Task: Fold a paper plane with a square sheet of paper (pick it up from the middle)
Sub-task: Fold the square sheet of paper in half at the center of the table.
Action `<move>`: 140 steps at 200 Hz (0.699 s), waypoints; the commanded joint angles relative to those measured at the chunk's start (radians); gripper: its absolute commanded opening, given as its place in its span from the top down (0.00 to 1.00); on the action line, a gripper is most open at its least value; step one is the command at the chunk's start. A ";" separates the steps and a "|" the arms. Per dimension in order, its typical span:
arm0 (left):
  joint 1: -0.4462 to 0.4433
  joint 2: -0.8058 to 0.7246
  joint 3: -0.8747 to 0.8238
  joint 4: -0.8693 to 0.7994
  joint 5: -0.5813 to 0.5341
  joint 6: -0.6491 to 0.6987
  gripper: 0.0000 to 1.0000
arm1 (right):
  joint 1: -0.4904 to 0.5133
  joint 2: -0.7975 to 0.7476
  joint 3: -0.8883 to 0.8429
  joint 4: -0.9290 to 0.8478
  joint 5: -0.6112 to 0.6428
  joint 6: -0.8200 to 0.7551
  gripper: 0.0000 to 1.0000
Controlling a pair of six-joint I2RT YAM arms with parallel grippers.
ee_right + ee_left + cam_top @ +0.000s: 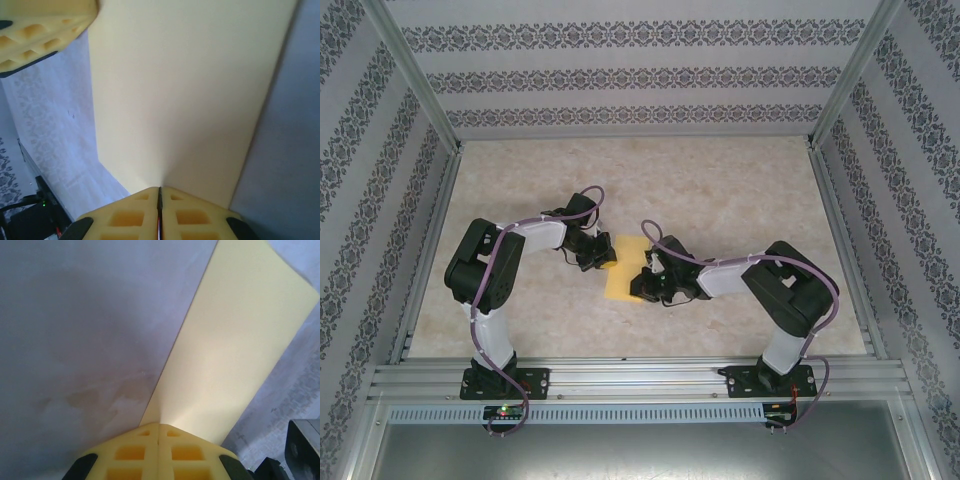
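Observation:
The square sheet of paper [624,266], plain yellow-orange, lies between my two grippers on the middle of the table. My left gripper [604,257] is shut on its left edge, and in the left wrist view the paper [235,340] runs up and to the right from the closed left gripper [159,424]. My right gripper [643,284] is slightly open at the opposite, near-right edge. In the right wrist view the sheet [185,90] spreads away from the slightly open right gripper [160,189], with the left gripper's yellow fingers [42,25] at the top left. No crease shows in the paper.
The marbled beige table [720,200] is bordered by patterned walls [620,70] on three sides. A metal rail [640,380] runs along the near edge with both arm bases on it. Part of the right arm [302,450] shows dark at the left wrist view's bottom right.

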 commanded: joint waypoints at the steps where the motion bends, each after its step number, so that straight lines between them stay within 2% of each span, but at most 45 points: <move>1: -0.010 0.020 -0.034 -0.071 -0.065 0.002 1.00 | 0.007 0.006 -0.021 -0.010 0.009 0.002 0.89; 39: -0.011 0.022 -0.033 -0.072 -0.064 0.003 1.00 | 0.019 -0.053 0.013 -0.053 -0.006 -0.039 0.89; 105: -0.011 0.025 -0.029 -0.075 -0.065 0.003 1.00 | 0.035 0.033 0.014 -0.060 -0.014 -0.028 0.89; 140: -0.010 0.024 -0.027 -0.080 -0.068 0.005 1.00 | 0.008 -0.063 0.072 -0.136 0.002 -0.069 0.89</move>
